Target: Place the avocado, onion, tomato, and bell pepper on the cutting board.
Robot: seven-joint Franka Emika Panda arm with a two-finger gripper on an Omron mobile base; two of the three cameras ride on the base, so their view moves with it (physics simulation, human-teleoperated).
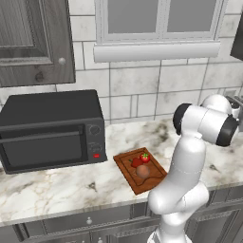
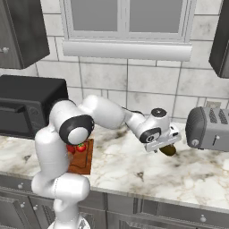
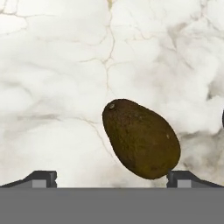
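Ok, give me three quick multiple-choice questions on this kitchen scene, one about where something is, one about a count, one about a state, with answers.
1. Where does the avocado lie?
A. on the cutting board
B. on the marble counter near the toaster
C. on top of the microwave

2. How many pieces of produce sit on the cutting board?
A. one
B. three
C. five

3. How is the gripper?
A. open above the avocado
B. shut on the avocado
C. shut on the onion

Answers: 1 B, the right base view shows it on bare marble beside the toaster. 2 B, the tomato, bell pepper and onion rest there. 3 A, the fingers stand wide apart in the hand view.
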